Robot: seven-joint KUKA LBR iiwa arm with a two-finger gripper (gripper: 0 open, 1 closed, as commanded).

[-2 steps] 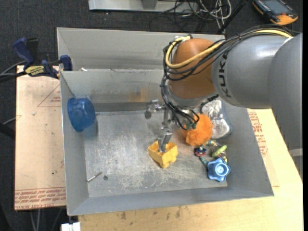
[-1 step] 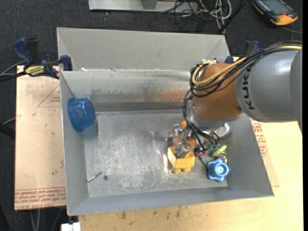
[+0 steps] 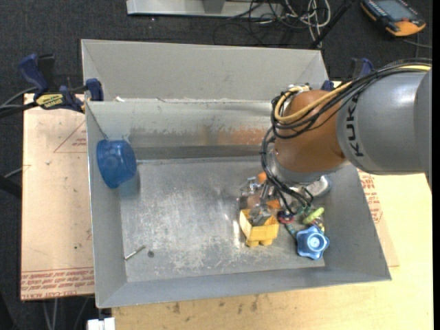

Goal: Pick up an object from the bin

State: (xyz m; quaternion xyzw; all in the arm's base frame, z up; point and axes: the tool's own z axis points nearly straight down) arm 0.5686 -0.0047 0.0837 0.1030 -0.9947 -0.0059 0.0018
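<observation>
My gripper (image 3: 263,203) reaches down under the arm's wrist in the right half of the bin, low over a small cluster of things. Right below it lies a yellow blocky toy piece (image 3: 260,229) with a dark part on top; the gripper's tip sits at its upper edge. A blue star-shaped knob (image 3: 311,243) lies just right of the yellow piece. A small green piece (image 3: 313,214) pokes out above the knob, partly hidden by cables. Small orange bits (image 3: 274,205) show beside the gripper.
A translucent blue cup (image 3: 115,162) lies on its side against the bin's left wall. A thin metal screw (image 3: 135,253) rests near the front left corner. The arm's big wrist hides the bin's back right part.
</observation>
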